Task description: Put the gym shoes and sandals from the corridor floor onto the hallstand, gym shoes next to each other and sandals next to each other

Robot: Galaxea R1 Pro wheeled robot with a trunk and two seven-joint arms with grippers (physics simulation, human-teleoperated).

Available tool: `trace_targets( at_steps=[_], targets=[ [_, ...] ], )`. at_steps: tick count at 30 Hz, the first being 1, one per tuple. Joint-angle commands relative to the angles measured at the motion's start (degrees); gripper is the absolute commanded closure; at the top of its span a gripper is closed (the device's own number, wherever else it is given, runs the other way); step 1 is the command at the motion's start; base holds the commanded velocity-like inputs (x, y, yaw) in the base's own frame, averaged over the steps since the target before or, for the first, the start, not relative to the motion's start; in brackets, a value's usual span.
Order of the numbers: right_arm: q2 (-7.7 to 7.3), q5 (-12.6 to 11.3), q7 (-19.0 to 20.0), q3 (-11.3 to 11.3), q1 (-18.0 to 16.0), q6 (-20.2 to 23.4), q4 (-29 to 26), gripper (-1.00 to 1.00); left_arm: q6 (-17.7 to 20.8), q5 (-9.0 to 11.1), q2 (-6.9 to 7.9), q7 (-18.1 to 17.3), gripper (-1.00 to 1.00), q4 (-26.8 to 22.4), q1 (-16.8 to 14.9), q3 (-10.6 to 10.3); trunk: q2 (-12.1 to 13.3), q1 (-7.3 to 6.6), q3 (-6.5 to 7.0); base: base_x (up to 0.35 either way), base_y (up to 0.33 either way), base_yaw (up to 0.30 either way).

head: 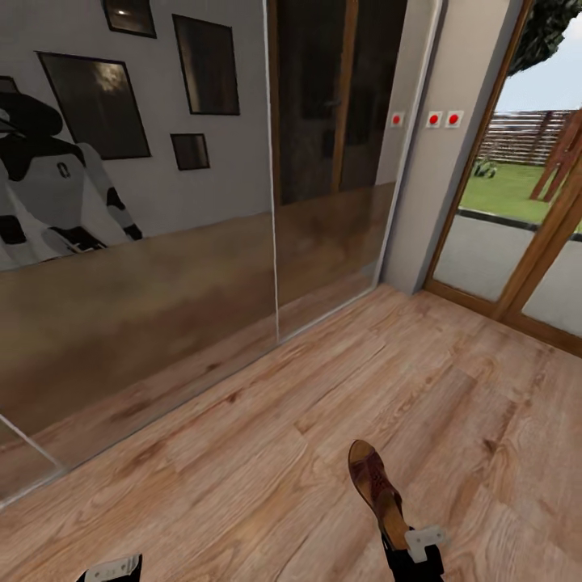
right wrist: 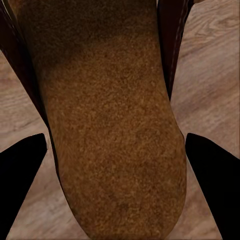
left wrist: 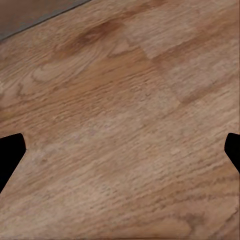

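A brown sandal (head: 373,479) with a tan insole (right wrist: 115,125) sticks forward out of my right gripper (head: 414,558), low at the near right over the corridor floor (head: 267,453). In the right wrist view the black fingertips (right wrist: 22,170) press on both sides of the sandal's heel end, so my right gripper (right wrist: 116,150) is shut on it. My left gripper (head: 113,570) shows at the near left edge. Its fingertips (left wrist: 10,150) stand wide apart over bare wood planks, so my left gripper (left wrist: 120,150) is open with nothing in it. The gym shoes, the other sandal and the hallstand are out of view.
A mirrored sliding-door wardrobe (head: 162,242) runs along the left and reflects the robot and the floor. A grey wall section with red switches (head: 443,119) stands beyond it. A wood-framed glass door (head: 517,250) onto a lawn is at the right.
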Motion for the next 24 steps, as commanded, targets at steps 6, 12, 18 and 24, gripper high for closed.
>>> trace_targets(
  at_steps=[6,12,18,24],
  targets=[
    [-0.03,0.57,0.01,-0.49,-0.02,-0.19,0.04,1.00,-0.17,-0.47,-0.10,-0.58,-1.00,0.10,-0.07,0.41,-0.02,-0.01,0.27,0.000,0.000,0.246],
    [-0.03,0.58,0.00,-0.49,-0.02,-0.19,0.04,1.00,-0.23,-0.50,-0.05,-0.76,-1.00,1.07,-0.07,0.38,-0.02,-0.01,0.59,0.000,0.000,0.244],
    [-0.03,0.58,0.02,-0.49,-0.02,-0.19,0.04,1.00,-0.25,-0.51,-0.05,-0.78,-1.00,1.50,-0.07,0.32,-0.02,-0.01,0.90,0.000,0.000,0.243],
    [-0.03,0.58,0.03,-0.49,-0.02,-0.19,0.04,1.00,-0.25,-0.51,-0.03,-0.79,-1.00,1.58,-0.07,0.30,-0.02,-0.01,1.22,0.000,0.000,0.243]
  ],
)
